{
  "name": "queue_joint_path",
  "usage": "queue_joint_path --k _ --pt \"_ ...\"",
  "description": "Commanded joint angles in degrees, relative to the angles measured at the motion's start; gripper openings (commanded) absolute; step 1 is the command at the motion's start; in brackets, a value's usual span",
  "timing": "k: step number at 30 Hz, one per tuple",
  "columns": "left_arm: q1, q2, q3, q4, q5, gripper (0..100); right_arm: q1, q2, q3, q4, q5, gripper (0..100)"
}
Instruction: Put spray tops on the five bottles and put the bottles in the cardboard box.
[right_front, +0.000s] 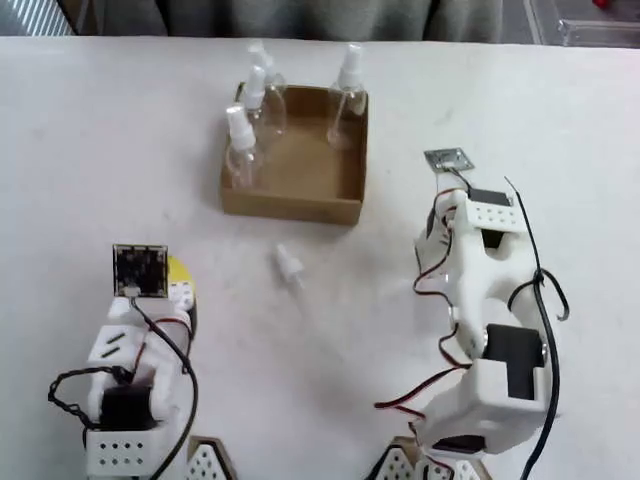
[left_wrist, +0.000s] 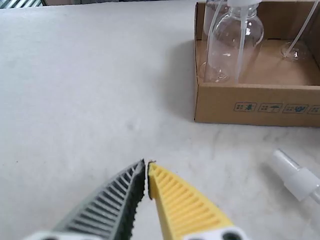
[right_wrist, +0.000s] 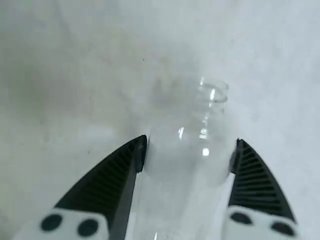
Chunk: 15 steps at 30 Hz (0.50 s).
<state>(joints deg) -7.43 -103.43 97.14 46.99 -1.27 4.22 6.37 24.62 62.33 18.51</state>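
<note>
- Near left, the left gripper (left_wrist: 146, 172) sits with its jaws pressed together.
- The spray top (right_front: 288, 265) lies loose mid-table. It looks light and rigid, likely best pinched at the collar.
- At right, the right gripper (right_wrist: 189, 146) clamps the uncapped bottle (right_wrist: 200, 125) by its body, which is thin, slick and probably squashable.
- Far off, the cardboard box (right_front: 290, 205) holds capped bottles (right_front: 242, 150).

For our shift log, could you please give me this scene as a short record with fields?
box: cardboard box holds four capped bottles
loose part: spray top on the table, between box and arms
left arm: left gripper shut, empty, over the table
right arm: right gripper closed around an uncapped bottle
remaining: one bottle to cap and box
</note>
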Motion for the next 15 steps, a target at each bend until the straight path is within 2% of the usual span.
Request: queue_joint_path --k 1,6,12,15 --pt "0.5 -0.7 -0.2 0.1 -0.6 2 0.6 -0.2 -0.9 -0.6 -0.4 12.5" --pt "0.6 -0.7 -0.2 0.1 -0.6 2 2.1 -1.0 -1.0 -0.2 -0.4 1.1" --pt "0.7 -0.7 -0.2 0.1 -0.6 2 2.1 -4.5 -0.4 3.8 -0.4 1.6" --pt "0.7 -0.7 -0.2 0.1 -0.6 2 2.0 -6.1 2.7 1.2 -3.2 1.6"
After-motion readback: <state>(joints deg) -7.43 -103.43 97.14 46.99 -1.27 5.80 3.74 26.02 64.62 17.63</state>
